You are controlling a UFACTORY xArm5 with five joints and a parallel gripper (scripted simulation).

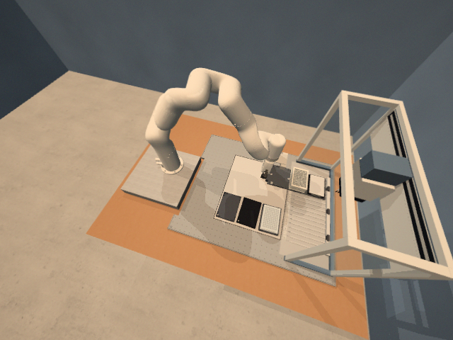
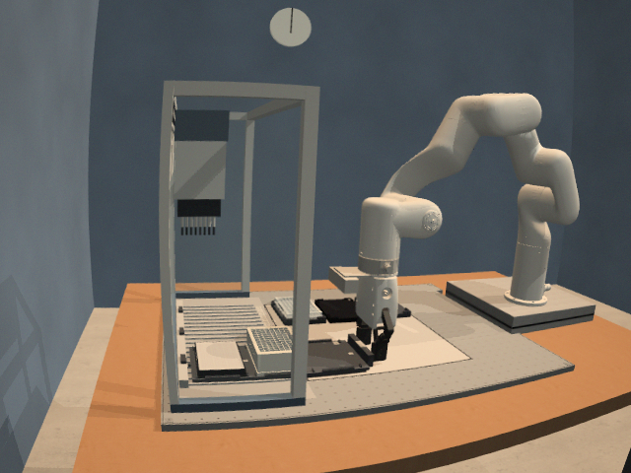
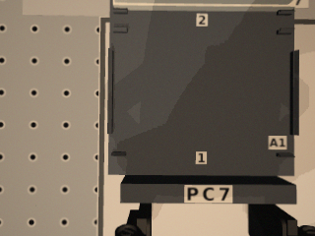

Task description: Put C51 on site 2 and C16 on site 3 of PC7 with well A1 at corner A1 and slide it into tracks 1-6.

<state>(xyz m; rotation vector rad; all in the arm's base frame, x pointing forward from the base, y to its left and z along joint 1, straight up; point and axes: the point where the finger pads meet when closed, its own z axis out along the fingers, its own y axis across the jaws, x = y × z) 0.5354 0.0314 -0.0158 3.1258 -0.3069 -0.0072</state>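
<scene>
The dark carrier PC7 [image 1: 292,180] lies lengthwise with its far end on the rails [image 1: 305,219] and its handle end on the pale apron [image 1: 248,176]. The deep-well block C51 [image 2: 269,347] sits on site 2. The flat plate C16 [image 2: 220,355] sits on site 3. Site 1 [image 3: 201,93] is bare, with its A1 mark at the near right corner. My gripper [image 3: 199,212] is open and low just behind the PC7 handle [image 3: 208,193], one finger towards each end of it. It also shows in the top and exterior views [image 1: 265,174] [image 2: 373,343]. C15 [image 1: 270,218] rests in nest S3.
Nests S1 [image 1: 228,206] and S2 [image 1: 250,212] stand empty beside the apron. The instrument's pale frame [image 2: 301,244] stands over the rails, one post close to the carrier's side. A pipetting head [image 2: 199,168] hangs high inside. The perforated base plate [image 3: 49,123] lies left of the carrier.
</scene>
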